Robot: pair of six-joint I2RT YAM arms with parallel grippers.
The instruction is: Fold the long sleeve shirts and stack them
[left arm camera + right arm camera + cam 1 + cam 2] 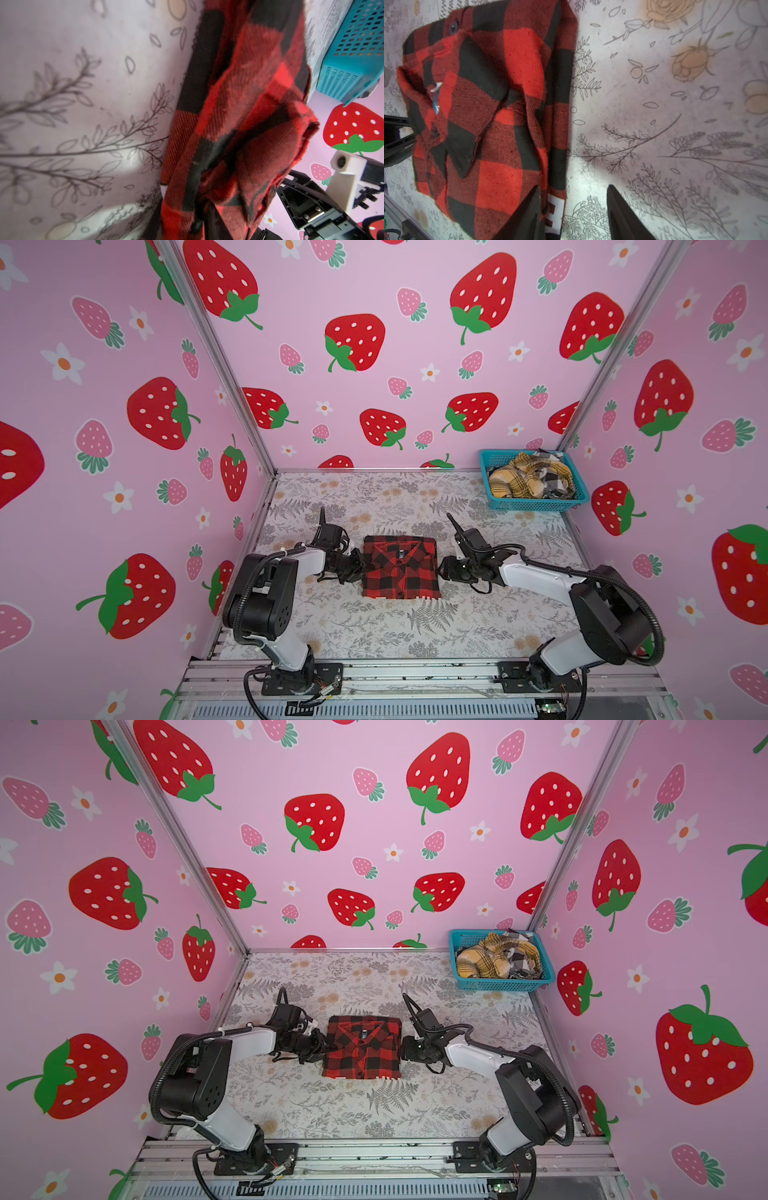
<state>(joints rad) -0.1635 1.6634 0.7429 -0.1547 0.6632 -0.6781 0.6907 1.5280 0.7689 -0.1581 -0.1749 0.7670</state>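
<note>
The red-and-black flannel shirt (401, 566) lies folded square mid-table (374, 626), so the first one looks done! The right hand (441, 568) straddles its right edge, jaws apart; the left hand (360, 566) is buried in the left edge, grip unclear. The yellow plaid shirt (519, 479) and the black-and-white shirt (555, 481) wait crumpled in the basket (536, 504) at the far right corner.

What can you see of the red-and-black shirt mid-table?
The shirt looks like soft red-and-black check flannel, folded into a neat rectangle lying flat on the table, with the collar on top and toward the back wall. Dark buttons and a small neck label show, and white block lettering peeks out at its near edge. The left end effector is against its left edge, grip unclear. The right end effector sits open at its right edge.
</note>
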